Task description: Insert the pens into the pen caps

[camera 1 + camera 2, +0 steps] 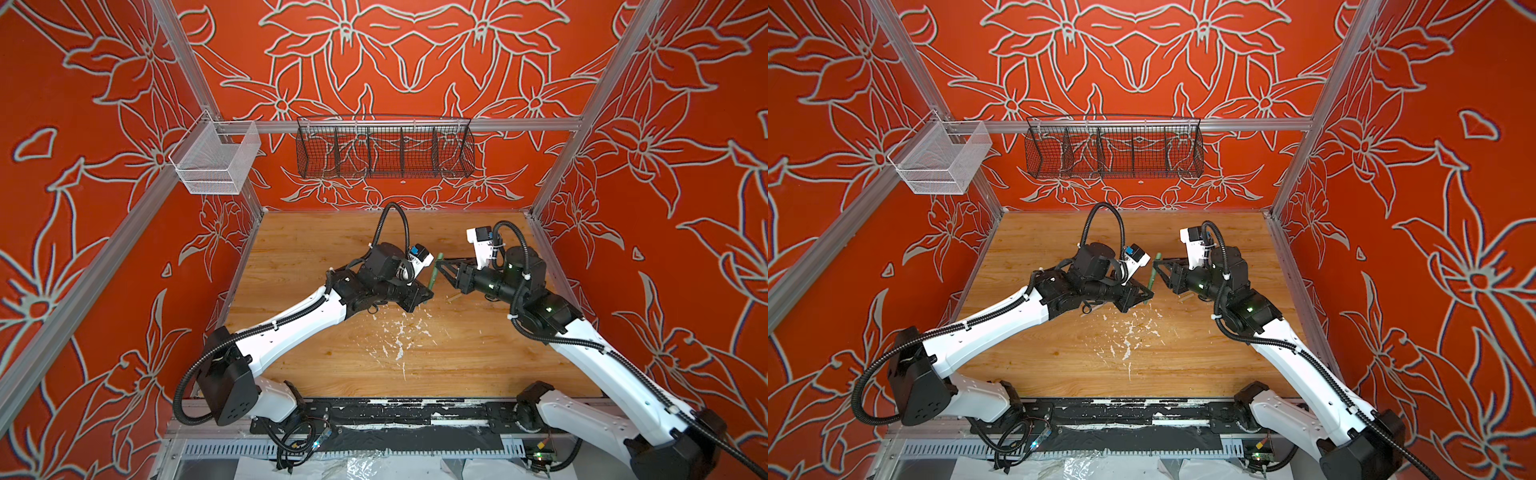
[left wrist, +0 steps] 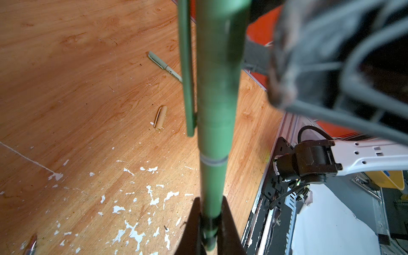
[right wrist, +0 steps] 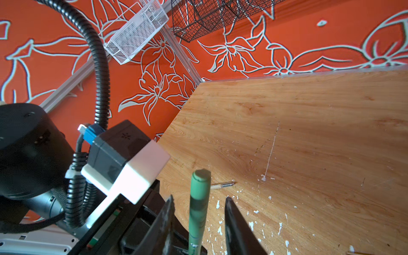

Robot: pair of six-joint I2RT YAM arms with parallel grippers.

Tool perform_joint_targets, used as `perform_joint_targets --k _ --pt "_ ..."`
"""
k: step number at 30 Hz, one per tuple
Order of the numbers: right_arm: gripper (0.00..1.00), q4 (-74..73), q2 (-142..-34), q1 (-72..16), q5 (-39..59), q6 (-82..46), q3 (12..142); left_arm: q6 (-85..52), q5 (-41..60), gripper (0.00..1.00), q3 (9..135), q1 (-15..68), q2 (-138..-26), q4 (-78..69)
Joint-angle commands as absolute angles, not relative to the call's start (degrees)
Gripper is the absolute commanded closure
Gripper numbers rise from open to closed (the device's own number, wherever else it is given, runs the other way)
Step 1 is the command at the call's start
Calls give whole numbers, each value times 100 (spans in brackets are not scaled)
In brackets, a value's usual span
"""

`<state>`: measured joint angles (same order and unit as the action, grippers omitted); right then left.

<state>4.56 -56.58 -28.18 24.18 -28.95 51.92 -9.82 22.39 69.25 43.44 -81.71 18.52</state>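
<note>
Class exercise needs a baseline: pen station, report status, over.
Left pincer shut on green pen, its cap looks seated. Right pincer open, straddling capped end, not touching. Tan cap lies loose on table; nothing blocks.

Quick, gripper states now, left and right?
Left gripper: closed, holding the dark green pen.
Right gripper: open, jaws either side of that pen, not touching.

Nothing legible anywhere on this scene. The pale green pen (image 2: 165,65) lying on the table (image 2: 66,88) carries a short line of dark print along its barrel, too small to make out. The green pen (image 3: 197,220) shows faint bluish marks on its barrel, too blurred to read.
</note>
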Motion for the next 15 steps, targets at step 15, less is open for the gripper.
perform_joint_targets --k 15 --pt "71 604 -5949 -2804 2359 -2777 5607 -923 1979 100 7043 4307 -8326 2028"
